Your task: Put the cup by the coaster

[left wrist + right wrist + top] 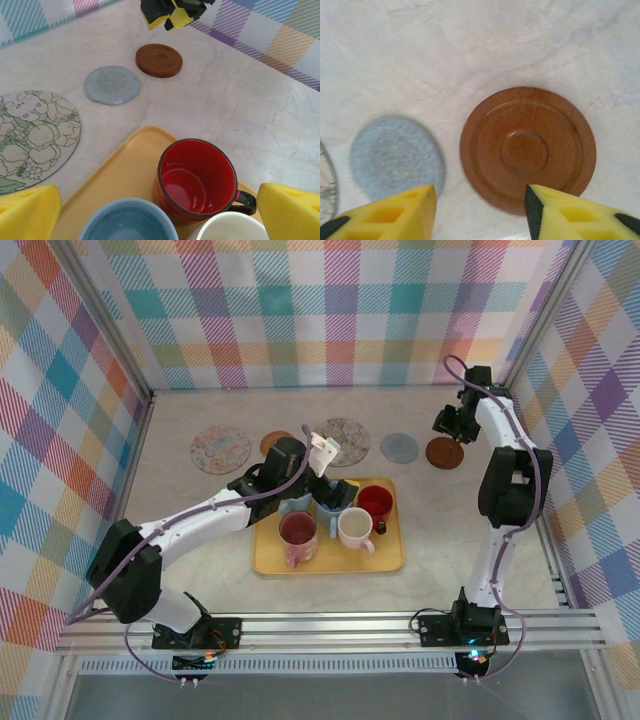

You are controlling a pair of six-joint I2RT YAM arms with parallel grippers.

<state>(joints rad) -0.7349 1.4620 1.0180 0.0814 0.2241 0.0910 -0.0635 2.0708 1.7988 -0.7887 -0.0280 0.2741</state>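
Left wrist view: left gripper [157, 200] spread as wide as it goes, gripping nothing, hanging above the red cup [197, 180], one yellow pad [27, 212] at each lower corner. Red cup upright on the yellow tray [127, 150], near the far right corner, dark handle [246, 200] on the right pad's side, white cup [232, 227] touching or nearly touching it, blue cup [127, 222] just beside. Top external view: fourth cup, pink cup [298, 532], on the tray's near left part. Probably the red cup as the one to move, judging by the hover; cannot tell for sure. Right wrist view: right gripper [480, 197] parted, empty, low over the brown coaster [527, 147], which lies flat on the bare table [470, 530], well apart from the tray. Grey coaster [395, 155] just beside the brown one, floral coaster [35, 135] further left. Handling, as a guess: looks like glazed ceramic, so rigid, no give under the pads, fairly weighty, slick, prone to chipping if knocked against neighbours. Best hold likely on the rim wall, one pad inside and one outside, on the far side away from the handle and the white cup. A grip across the whole body looks crowded. Needs a straight lift to clear the tray lip, then a gentle set-down next to the coaster.
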